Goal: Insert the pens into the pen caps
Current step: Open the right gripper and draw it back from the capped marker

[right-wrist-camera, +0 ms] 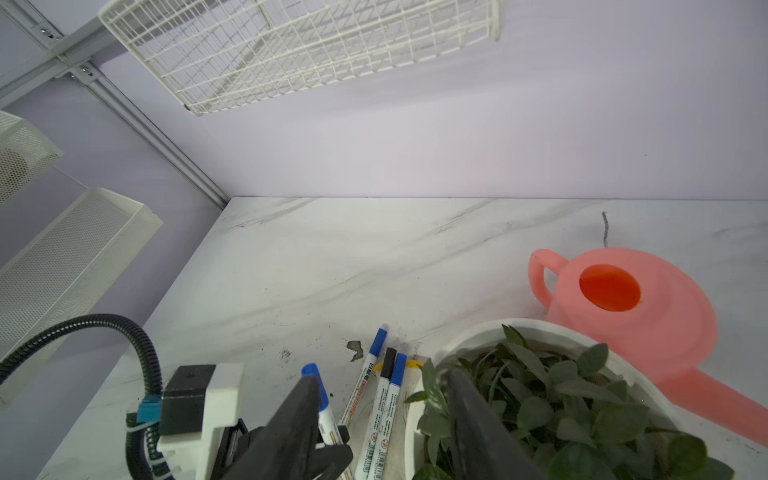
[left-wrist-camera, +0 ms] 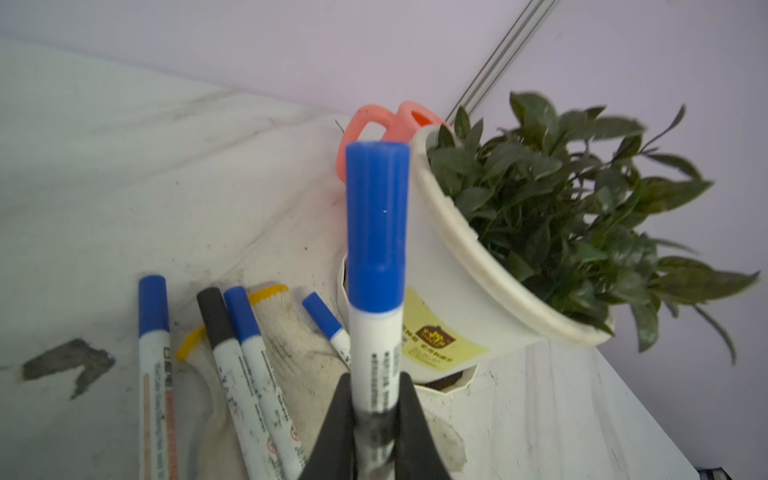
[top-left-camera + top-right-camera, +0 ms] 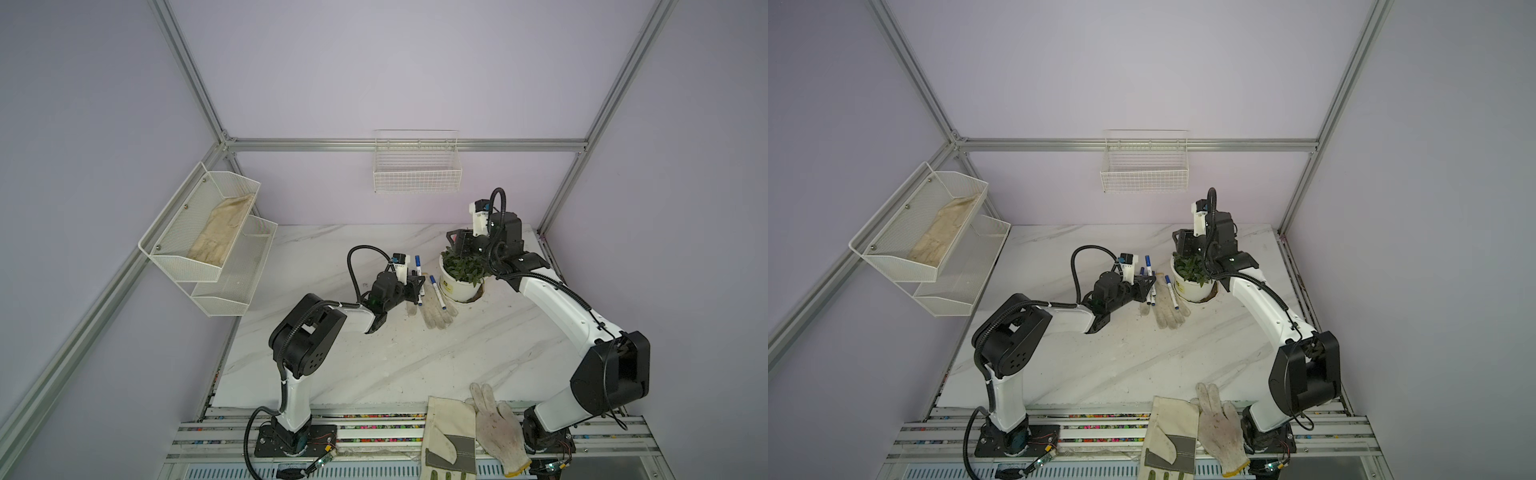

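Left wrist view first: the left claw (image 2: 376, 399) is clenched on the white barrel of a pen (image 2: 376, 345). Its two dark fingers press on either side. The pen stands out past the fingertips with a blue cap (image 2: 376, 224) seated on its end.

Beneath lie four other pens (image 2: 262, 374), all capped (three blue, one with a black cap (image 2: 214, 311)). The black-capped one and a blue one lie touching, side by side, on a white knitted glove (image 2: 299, 357) with a yellow cuff. A third lies just beside them on the bare marble table (image 2: 124, 187), its cap the farthest back. The fourth lies on the glove on the side towards the white plant pot (image 2: 457, 282).

The right claw (image 1: 382, 378) hangs released, its fingers well apart with nothing between them, over the far left edge of the pot's leaves. A pink watering can (image 1: 623, 299) sits just beside the pot on its far right.

Farther out, a wire basket (image 3: 417, 178) hangs on the far wall. A two-tier mesh shelf (image 3: 237, 270) is mounted on the left wall, with a tan cloth (image 3: 222, 232) lying in its upper tier. At the near edge, right of centre, a canvas work glove (image 3: 451, 432) and a second knitted glove (image 3: 498, 428) lie overlapping across the rails.
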Action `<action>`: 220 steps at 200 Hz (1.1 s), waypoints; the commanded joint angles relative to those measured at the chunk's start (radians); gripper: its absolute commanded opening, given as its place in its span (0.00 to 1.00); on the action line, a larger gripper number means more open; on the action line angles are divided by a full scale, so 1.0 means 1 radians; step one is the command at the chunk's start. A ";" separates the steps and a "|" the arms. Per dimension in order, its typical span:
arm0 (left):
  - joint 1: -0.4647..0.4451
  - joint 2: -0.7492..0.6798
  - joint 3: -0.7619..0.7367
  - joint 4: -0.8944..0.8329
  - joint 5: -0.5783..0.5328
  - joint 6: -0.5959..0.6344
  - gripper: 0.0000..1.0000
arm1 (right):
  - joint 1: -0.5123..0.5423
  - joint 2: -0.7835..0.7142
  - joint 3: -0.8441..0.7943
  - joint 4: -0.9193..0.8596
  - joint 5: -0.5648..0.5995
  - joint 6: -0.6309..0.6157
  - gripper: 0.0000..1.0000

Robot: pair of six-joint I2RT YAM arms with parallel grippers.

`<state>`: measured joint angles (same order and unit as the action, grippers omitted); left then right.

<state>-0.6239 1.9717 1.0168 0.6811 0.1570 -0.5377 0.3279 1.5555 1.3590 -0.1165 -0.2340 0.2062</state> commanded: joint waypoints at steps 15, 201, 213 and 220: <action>-0.018 0.038 0.164 -0.098 0.087 -0.015 0.00 | -0.004 0.011 -0.015 0.001 0.004 0.025 0.51; -0.018 0.108 0.259 -0.257 0.077 -0.018 0.32 | -0.024 -0.009 -0.040 0.004 -0.015 0.005 0.50; -0.018 0.107 0.264 -0.272 0.070 -0.013 0.32 | -0.025 -0.006 -0.040 0.005 -0.025 0.005 0.50; -0.018 0.108 0.266 -0.285 0.065 -0.012 0.31 | -0.025 -0.003 -0.039 0.003 -0.031 0.007 0.50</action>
<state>-0.6437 2.0834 1.1969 0.4164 0.2287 -0.5575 0.3080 1.5654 1.3243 -0.1188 -0.2413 0.2123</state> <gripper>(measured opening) 0.316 0.505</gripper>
